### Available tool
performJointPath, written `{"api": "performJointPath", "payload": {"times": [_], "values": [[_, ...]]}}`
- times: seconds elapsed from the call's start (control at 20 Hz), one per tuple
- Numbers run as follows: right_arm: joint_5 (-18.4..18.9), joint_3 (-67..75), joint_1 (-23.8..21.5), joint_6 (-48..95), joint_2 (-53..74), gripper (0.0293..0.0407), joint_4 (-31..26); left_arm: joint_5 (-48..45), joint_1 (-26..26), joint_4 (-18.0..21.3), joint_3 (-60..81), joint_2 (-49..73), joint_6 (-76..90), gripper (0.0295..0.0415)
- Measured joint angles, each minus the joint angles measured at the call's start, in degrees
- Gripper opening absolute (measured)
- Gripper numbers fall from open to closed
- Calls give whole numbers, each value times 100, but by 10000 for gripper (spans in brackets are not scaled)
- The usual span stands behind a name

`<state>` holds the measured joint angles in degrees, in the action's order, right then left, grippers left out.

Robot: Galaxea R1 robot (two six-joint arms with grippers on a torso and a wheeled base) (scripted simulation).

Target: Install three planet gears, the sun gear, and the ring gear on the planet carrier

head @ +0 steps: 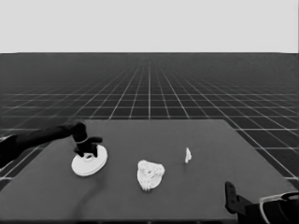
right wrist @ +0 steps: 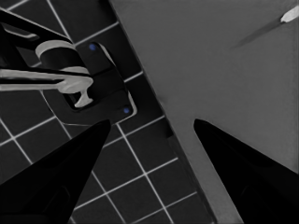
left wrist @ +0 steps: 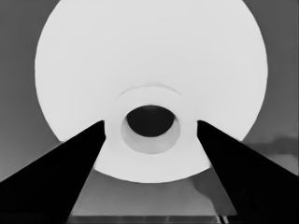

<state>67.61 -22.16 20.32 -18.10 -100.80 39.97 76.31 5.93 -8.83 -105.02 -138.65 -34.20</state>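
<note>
The ring gear, the larger round part point(head: 88, 163), is tilted above the table's left. My left gripper point(head: 88, 151) holds it up. In the left wrist view the larger round part point(left wrist: 149, 60) fills the picture, and the left gripper point(left wrist: 150, 123) is closed on it, its fingertips point(left wrist: 98, 128) on either side of the raised collar around the hole. The planet carrier, the smaller round part point(head: 150, 175), sits mid-table with toothed planet gears point(head: 148, 169) bunched on top; I cannot tell how many. My right gripper point(head: 231, 195) is parked at the lower right corner, open.
A thin white piece point(head: 188, 155) stands right of the smaller round part, and the right wrist view catches the thin white piece point(right wrist: 289, 15) too. That view also shows the table's edge point(right wrist: 163, 100), the floor grid and dark machinery point(right wrist: 88, 79) with small blue lights.
</note>
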Motion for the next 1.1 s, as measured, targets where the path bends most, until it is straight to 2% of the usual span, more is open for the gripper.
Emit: {"api": "performJointPath", "payload": {"times": [0.1, 0.15, 0.6, 0.75, 1.1], "values": [[0, 0, 0, 0, 0, 385, 0, -9, 7, -3, -12, -6, 5, 385], [0, 0, 0, 0, 0, 385, 0, -10, 8, -5, -16, -6, 6, 349], [0, 0, 0, 0, 0, 385, 0, -12, 8, -5, -19, -7, 7, 348], [0, 0, 0, 0, 0, 385, 0, 706, -811, 420, 663, 332, -249, 348], [0, 0, 0, 0, 0, 385, 0, 880, -1035, 559, 683, 344, -249, 348]]}}
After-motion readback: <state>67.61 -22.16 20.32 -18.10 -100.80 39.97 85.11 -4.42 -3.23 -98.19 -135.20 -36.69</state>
